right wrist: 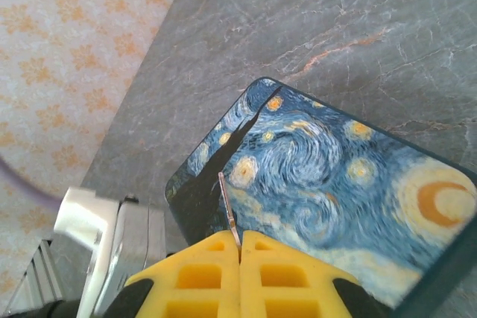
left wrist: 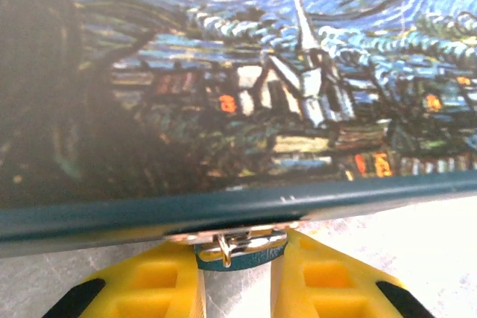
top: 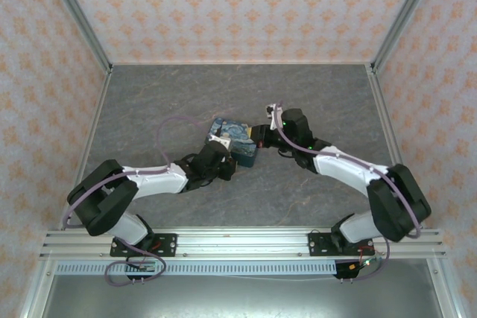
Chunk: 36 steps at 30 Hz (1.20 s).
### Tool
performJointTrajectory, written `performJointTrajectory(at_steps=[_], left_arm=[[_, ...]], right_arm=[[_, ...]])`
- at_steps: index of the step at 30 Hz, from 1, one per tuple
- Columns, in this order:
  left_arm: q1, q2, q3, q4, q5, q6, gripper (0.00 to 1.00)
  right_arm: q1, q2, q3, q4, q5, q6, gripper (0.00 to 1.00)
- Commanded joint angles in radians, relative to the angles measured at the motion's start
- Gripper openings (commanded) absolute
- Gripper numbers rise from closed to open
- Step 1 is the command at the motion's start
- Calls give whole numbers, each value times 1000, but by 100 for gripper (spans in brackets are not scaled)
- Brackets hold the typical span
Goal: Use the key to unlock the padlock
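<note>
1. Nearest the arm bases, the left gripper has its yellow fingers drawn in to a narrow gap. They pinch the padlock from both sides, so only a sliver of its teal body shows between them. The grip looks meant to steady the lock so it cannot swing when the key arrives.
2. Just above those fingers, the padlock hangs from a small metal hasp on the lower front edge of the painted box. The lock therefore sits low on the side of the box that faces the left arm, close to the table.
3. From above, the left gripper meets the box at its near-left side. The right gripper hovers just beside the box's right end. The box lies around the middle of the grey table.
4. The right gripper is pressed fully together on the key. The key's thin metal blade juts forward past the fingertips, over the swirled lid. Holding it by the head leaves the blade free to enter a keyhole.
5. The key is above the lid, not at the lock, and no keyhole is visible. The next move probably calls for bringing the blade round and down to the pinched lock. Lining up so fine a tip looks like the hard part.
</note>
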State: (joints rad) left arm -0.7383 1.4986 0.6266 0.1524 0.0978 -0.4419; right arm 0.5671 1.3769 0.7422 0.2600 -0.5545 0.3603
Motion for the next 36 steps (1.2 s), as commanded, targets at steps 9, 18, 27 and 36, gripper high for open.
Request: performJointTrajectory(at_steps=[9, 18, 27, 36], left_arm=[[-6, -100, 185, -244, 76, -182, 20], [5, -98, 322, -391, 146, -244, 19], [29, -106, 343, -411, 187, -288, 17], [65, -92, 348, -459, 223, -308, 16]], right_arm=[[8, -167, -179, 12, -109, -78, 0], [48, -167, -230, 88, -131, -102, 0], [53, -164, -265, 97, -99, -130, 0], [54, -140, -273, 67, -117, -152, 0]])
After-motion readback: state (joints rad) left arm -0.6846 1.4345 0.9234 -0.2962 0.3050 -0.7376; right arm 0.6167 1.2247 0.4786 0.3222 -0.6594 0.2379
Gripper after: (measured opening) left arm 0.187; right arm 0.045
